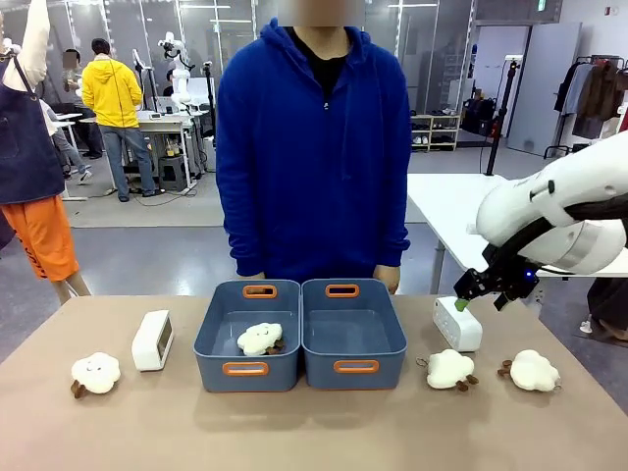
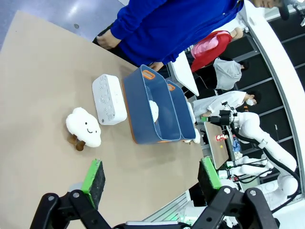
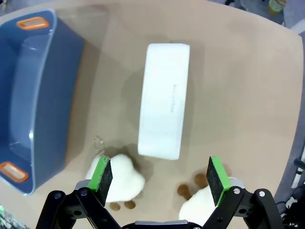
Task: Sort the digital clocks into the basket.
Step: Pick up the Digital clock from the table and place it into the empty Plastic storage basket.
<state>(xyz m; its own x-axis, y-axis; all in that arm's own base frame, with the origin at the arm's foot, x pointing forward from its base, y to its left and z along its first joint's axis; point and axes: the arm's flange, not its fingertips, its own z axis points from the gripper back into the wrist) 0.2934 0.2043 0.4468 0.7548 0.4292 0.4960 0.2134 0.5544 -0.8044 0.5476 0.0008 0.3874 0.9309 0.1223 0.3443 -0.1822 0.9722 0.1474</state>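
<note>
Standing beside the basket (image 3: 45, 90), smooth white rounded digital clock (image 3: 164, 100)

A tan tabletop (image 1: 314, 432) spans the foreground. Behind it lies a smooth grey floor (image 1: 157, 250), with a paler strip farther back. To the right stands a white table (image 1: 456, 201). Beyond it are a low shelf rack (image 1: 437, 132) and a rail of dark garments (image 1: 592, 93) beside a tall grey panel (image 1: 545, 83). At the left rear, a cluttered workbench (image 1: 162, 123) stands before glass partitions (image 1: 235, 39). Strip lights (image 1: 211, 7) glow overhead.
</note>
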